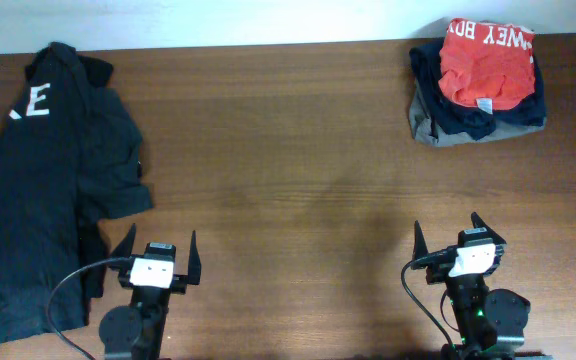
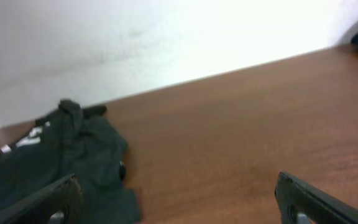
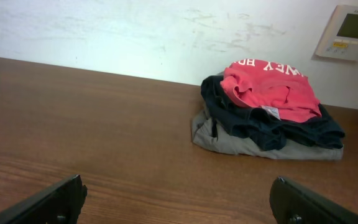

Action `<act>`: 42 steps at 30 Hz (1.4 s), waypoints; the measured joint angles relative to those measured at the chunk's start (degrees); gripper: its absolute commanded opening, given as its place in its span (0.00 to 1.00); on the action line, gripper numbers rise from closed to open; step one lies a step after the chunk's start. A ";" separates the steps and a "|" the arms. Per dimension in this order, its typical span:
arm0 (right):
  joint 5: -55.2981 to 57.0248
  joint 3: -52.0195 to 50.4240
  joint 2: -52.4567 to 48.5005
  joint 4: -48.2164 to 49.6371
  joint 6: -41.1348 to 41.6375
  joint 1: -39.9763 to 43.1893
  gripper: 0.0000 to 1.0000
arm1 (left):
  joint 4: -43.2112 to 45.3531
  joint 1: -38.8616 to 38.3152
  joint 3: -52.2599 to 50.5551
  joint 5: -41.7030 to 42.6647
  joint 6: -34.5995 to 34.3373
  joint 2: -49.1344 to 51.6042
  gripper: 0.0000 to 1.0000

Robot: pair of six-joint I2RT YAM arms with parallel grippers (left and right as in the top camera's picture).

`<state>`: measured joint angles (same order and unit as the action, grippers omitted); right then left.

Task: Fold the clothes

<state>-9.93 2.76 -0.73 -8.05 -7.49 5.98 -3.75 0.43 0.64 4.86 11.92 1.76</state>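
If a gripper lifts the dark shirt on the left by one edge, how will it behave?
Probably floppy: the dark shirt lies crumpled with soft folds, so it would drape and sag. Likely light, yet spread wide, so part may drag along the table.

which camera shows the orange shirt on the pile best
Right wrist: the orange shirt is large and sharp, lying crumpled atop a dark garment and a grey garment. Overhead shows the shirt small, from above. Left wrist does not show it.
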 measured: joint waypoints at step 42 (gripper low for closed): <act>0.00 0.00 0.00 0.00 -0.02 0.00 0.99 | -0.04 0.00 0.00 0.00 0.00 -0.92 0.99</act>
<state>-9.93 2.76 -0.73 -8.05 -7.51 5.98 -3.79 0.43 0.64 4.86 11.92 0.84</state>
